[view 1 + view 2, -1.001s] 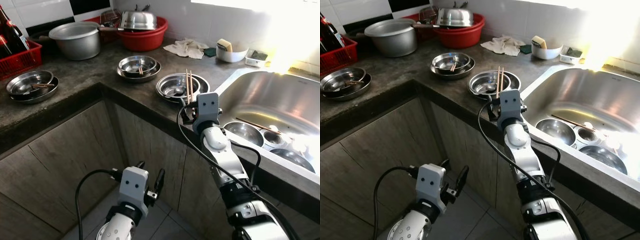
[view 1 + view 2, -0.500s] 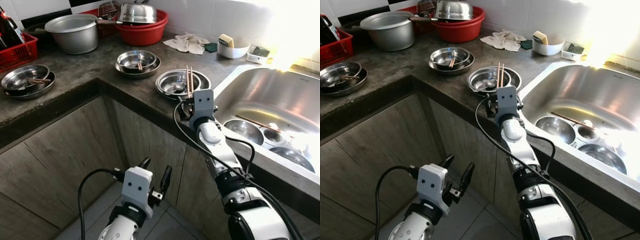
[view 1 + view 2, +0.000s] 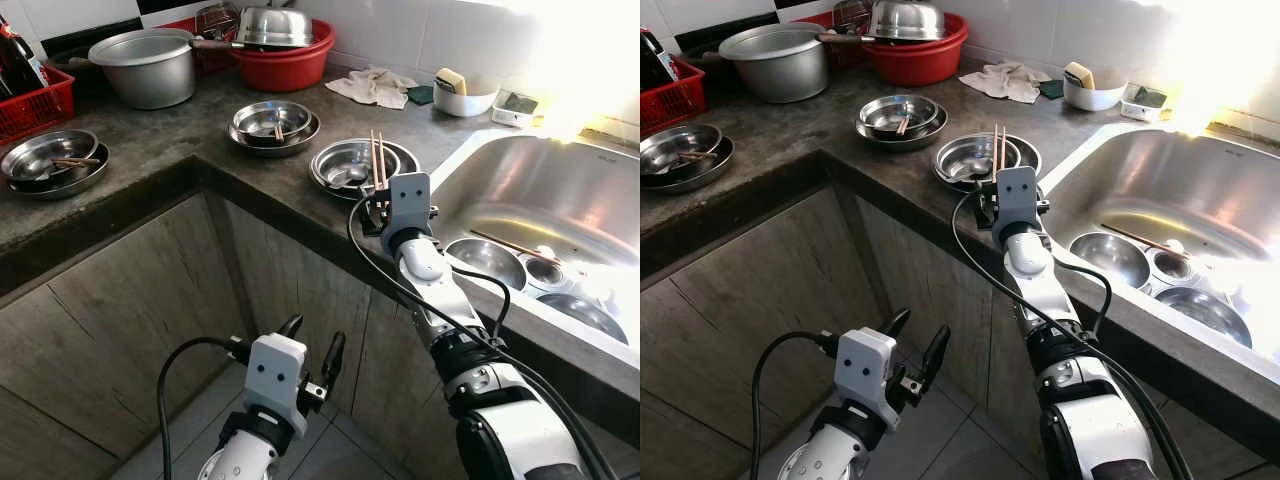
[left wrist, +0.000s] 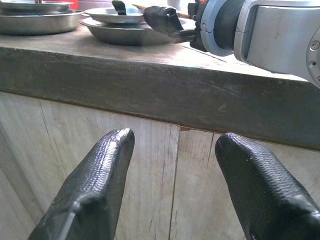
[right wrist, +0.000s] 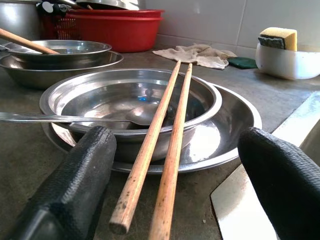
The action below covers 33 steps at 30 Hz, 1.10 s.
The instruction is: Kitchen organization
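Two wooden chopsticks [image 5: 165,145] lie side by side across a steel bowl [image 5: 100,100] that sits in a steel plate [image 5: 225,125] near the counter edge. Their near ends stick out over the rim. A spoon [image 5: 75,118] rests in the bowl. My right gripper [image 5: 172,187] is open at the counter edge, one black finger [image 5: 65,190] on each side of the chopsticks' near ends, not touching them. In the head view the chopsticks [image 3: 377,160] lie just beyond the right wrist [image 3: 408,195]. My left gripper [image 3: 312,345] hangs open, low in front of the cabinet doors.
The steel sink [image 3: 560,190] at the right holds several bowls [image 3: 485,262]. Two more bowl stacks [image 3: 275,122] [image 3: 50,160] stand on the dark counter. Behind them are a pot [image 3: 145,70], a red basin [image 3: 285,60], a red basket [image 3: 35,105], a rag [image 3: 375,85] and a white bowl with sponge [image 3: 462,95].
The head view has shifted slightly. My right gripper has edged a little closer to the chopsticks' near ends. The left arm stays low and open.
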### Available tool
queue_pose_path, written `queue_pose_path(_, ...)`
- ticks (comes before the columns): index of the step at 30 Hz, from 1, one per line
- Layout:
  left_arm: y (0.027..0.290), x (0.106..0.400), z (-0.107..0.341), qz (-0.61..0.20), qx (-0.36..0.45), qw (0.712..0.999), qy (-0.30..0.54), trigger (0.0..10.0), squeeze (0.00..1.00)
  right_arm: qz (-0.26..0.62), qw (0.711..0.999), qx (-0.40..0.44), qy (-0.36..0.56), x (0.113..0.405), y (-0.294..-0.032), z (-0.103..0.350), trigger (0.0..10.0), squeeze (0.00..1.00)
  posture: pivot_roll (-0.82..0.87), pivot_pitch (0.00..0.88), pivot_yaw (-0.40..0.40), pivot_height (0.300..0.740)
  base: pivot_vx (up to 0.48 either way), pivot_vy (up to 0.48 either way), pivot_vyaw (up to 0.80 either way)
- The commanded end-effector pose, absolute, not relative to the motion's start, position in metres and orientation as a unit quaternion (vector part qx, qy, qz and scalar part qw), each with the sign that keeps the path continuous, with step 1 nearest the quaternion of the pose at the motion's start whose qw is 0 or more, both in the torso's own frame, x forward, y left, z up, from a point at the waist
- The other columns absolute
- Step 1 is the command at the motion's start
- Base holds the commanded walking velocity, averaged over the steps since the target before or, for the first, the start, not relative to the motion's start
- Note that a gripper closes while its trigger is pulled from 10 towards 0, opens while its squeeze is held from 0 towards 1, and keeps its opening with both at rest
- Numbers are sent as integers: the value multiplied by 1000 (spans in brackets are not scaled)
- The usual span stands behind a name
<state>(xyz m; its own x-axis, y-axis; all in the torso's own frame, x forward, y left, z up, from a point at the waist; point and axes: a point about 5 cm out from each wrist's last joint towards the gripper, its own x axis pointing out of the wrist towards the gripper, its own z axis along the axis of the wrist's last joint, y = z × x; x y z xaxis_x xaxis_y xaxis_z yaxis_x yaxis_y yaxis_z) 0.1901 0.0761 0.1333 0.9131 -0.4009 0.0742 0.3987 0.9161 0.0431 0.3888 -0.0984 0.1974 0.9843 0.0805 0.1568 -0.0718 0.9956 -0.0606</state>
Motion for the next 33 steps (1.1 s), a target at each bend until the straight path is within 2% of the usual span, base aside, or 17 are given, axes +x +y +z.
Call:
queue_pose_path(1,76,190,134,-204,10,978,-44,10000,0,38,995,-22,-90,391,-98,204,2353,0,57,126,-31,740,0,0,0)
queue_pose_path(3,76,190,134,-204,10,978,-43,10000,0,38,995,-22,-90,391,-98,204,2353,0,57,126,-31,740,0,0,0)
queue_pose_path(4,76,190,133,-204,10,978,-42,10000,0,40,995,-22,-91,391,-97,204,0,0,59,125,-34,740,0,0,0)
queue_pose_path(24,76,191,130,-206,16,978,-36,10000,0,44,994,-17,-101,386,-96,201,0,0,61,106,-29,740,0,0,0)
queue_pose_path(28,77,192,129,-203,16,978,-34,10000,0,52,985,28,-165,374,-94,222,0,0,62,100,-26,740,0,0,0)
queue_pose_path(33,78,194,128,-199,17,979,-32,10000,0,56,977,31,-204,358,-95,235,0,0,57,101,-26,740,0,0,0)
